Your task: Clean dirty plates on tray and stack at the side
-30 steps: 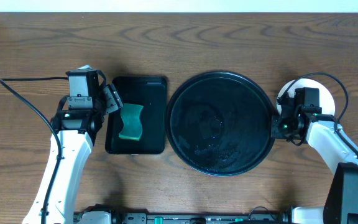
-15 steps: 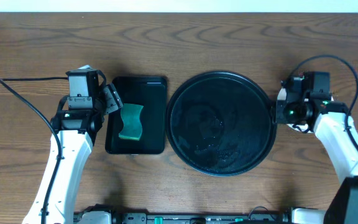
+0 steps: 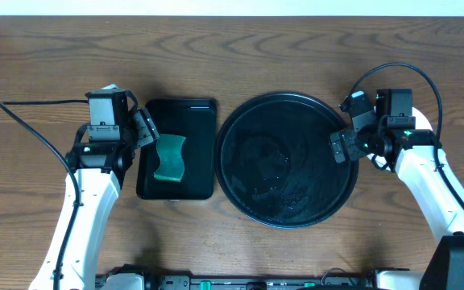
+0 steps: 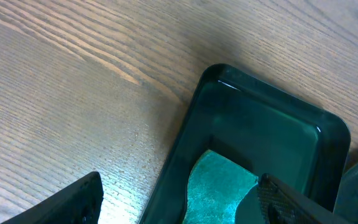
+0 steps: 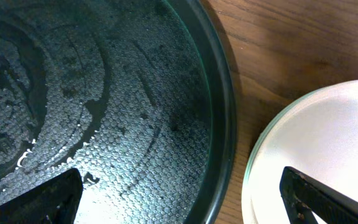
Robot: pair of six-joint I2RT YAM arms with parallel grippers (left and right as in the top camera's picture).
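Observation:
The round black tray (image 3: 280, 165) holds no plates, only wet streaks on its textured floor (image 5: 104, 93). Right of it on the table lies a white plate (image 5: 319, 143), mostly hidden under my right arm in the overhead view, where only a white sliver (image 3: 423, 123) shows. Whether other plates lie under it I cannot tell. My right gripper (image 3: 346, 127) is open and empty. It straddles the tray's right rim (image 5: 219, 124), one finger over the tray and one over the plate (image 5: 185, 202). My left gripper (image 3: 146, 130) is open and empty at the small tray's left edge (image 4: 179, 205).
A rectangular black tray (image 3: 196, 113) left of the round one holds a green sponge (image 3: 170, 157), also seen between my left fingers (image 4: 219, 186). Bare wooden table lies all round, and a black cable (image 3: 31, 121) runs left of the left arm.
My right gripper has opened wide and moved up and forward to hang over the round tray's right rim. The left arm has not moved.

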